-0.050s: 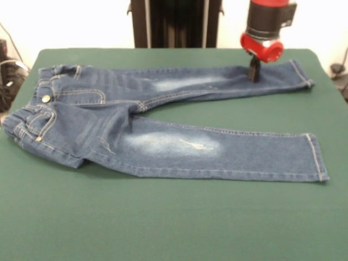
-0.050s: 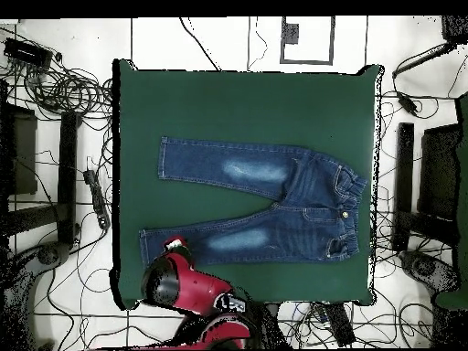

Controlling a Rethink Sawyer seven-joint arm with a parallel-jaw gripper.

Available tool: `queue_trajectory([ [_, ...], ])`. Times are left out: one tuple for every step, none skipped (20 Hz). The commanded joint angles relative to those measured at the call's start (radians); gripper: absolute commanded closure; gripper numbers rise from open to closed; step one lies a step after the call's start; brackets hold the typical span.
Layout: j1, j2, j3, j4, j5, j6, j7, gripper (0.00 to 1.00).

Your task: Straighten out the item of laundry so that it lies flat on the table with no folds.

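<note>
The item of laundry (image 1: 163, 142) is a pair of small blue jeans spread across the green table (image 1: 163, 223), waistband at the left and both legs running right. The near hip by the waistband (image 1: 30, 122) is bunched and slightly raised. My gripper (image 1: 254, 73) hangs under a red wrist, its black fingers (image 1: 254, 65) together, tips down on the far leg close to its hem (image 1: 302, 73). In the overhead view the jeans (image 2: 265, 206) lie mid-table (image 2: 238, 101), and the red arm (image 2: 174, 279) covers the gripper at the lower leg's end.
Cables and dark equipment (image 2: 55, 91) lie on the floor around the table. A black stand (image 1: 175, 23) rises behind the table's far edge. Bare green cloth stretches in front of the near leg.
</note>
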Motion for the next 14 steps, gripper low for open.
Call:
queue_trajectory([
  [-0.069, 0.056, -0.051, -0.151, -0.156, 0.272, -0.183, 1.00],
  [-0.074, 0.055, -0.052, -0.159, -0.179, 0.278, -0.171, 1.00],
  [-0.070, 0.054, -0.055, -0.166, -0.195, 0.281, -0.153, 1.00],
  [-0.066, 0.052, -0.058, -0.172, -0.210, 0.283, -0.134, 1.00],
  [-0.079, 0.045, -0.050, -0.169, -0.222, 0.292, -0.114, 1.00],
  [-0.077, 0.040, -0.053, -0.171, -0.237, 0.289, -0.099, 1.00],
  [-0.071, 0.027, -0.058, -0.170, -0.251, 0.301, -0.090, 1.00],
  [-0.070, 0.019, -0.057, -0.170, -0.263, 0.310, -0.080, 1.00],
  [-0.069, 0.001, -0.054, -0.167, -0.268, 0.333, -0.069, 1.00],
  [-0.062, -0.010, -0.058, -0.169, -0.273, 0.345, -0.059, 1.00],
  [-0.045, -0.029, -0.065, -0.170, -0.269, 0.372, -0.044, 1.00],
  [-0.034, -0.041, -0.069, -0.172, -0.265, 0.392, -0.032, 1.00],
  [-0.023, -0.053, -0.072, -0.173, -0.262, 0.412, -0.020, 1.00],
  [-0.017, -0.058, -0.073, -0.175, -0.261, 0.419, -0.011, 1.00],
])
